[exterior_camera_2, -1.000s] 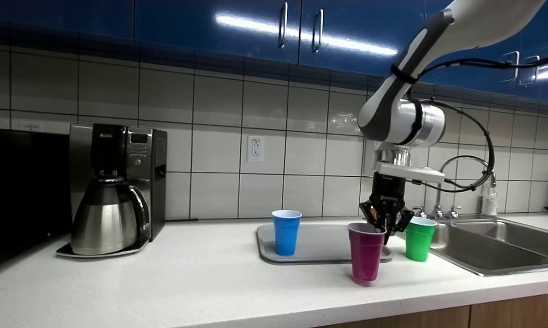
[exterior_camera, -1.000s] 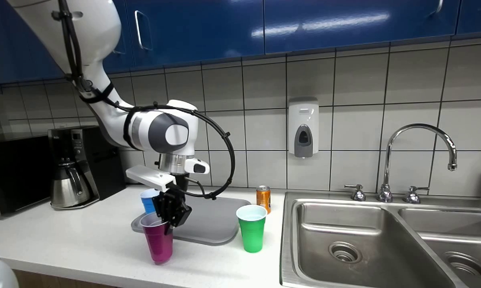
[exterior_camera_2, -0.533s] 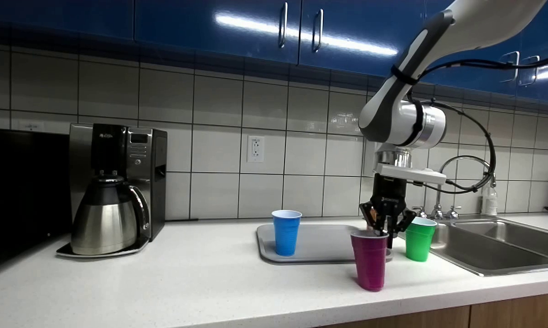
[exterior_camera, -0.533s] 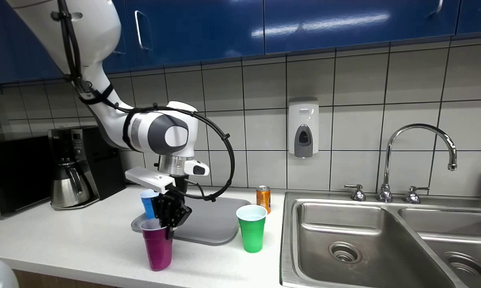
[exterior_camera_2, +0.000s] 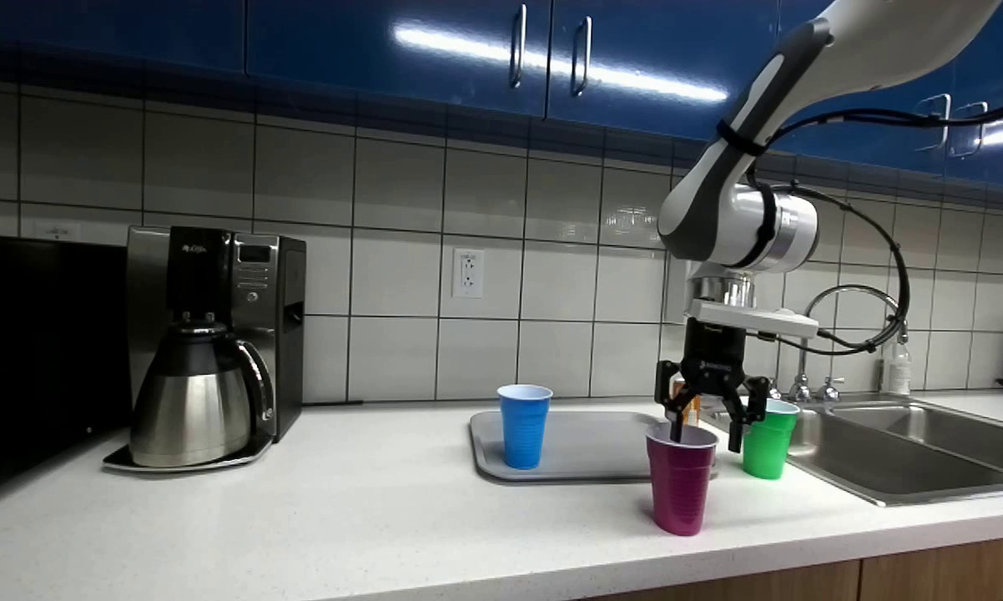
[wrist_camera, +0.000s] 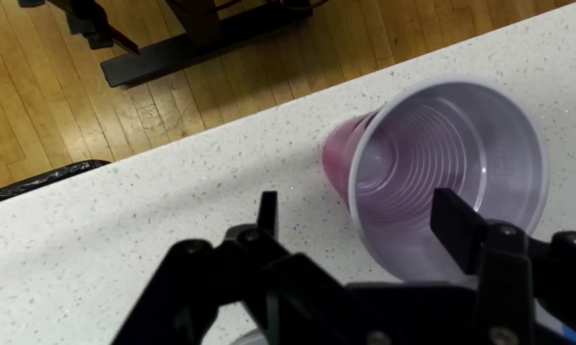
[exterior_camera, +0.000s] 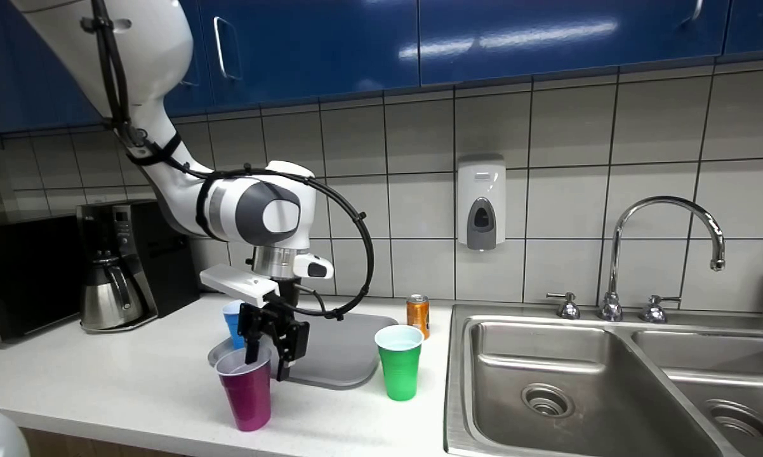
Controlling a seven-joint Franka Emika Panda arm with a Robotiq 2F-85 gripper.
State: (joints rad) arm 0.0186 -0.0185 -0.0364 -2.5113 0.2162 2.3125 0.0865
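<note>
A magenta cup (exterior_camera: 248,401) stands upright on the counter near its front edge, in both exterior views. My gripper (exterior_camera_2: 705,444) is above it with its jaws spread wide. In the wrist view one finger (wrist_camera: 453,225) reaches inside the cup's mouth, while the opposite finger (wrist_camera: 268,213) is outside over the counter. The cup's wall (wrist_camera: 340,155) runs between them, apart from both fingers as far as I can see. Behind the gripper lies a grey tray (exterior_camera_2: 593,442), carrying a blue cup (exterior_camera_2: 524,430). To one side stands a green cup (exterior_camera: 400,368).
An orange can (exterior_camera: 418,315) is at the back beside the green cup. The double sink (exterior_camera: 546,355) and its faucet (exterior_camera: 664,200) are beyond them. A coffee maker (exterior_camera_2: 209,351) occupies the opposite end. Blue cabinets (exterior_camera: 311,44) hang overhead.
The jaws were shut on the magenta cup's rim and have spread apart, letting it go. The cup came down slightly onto the counter before that. The arm barely moved.
</note>
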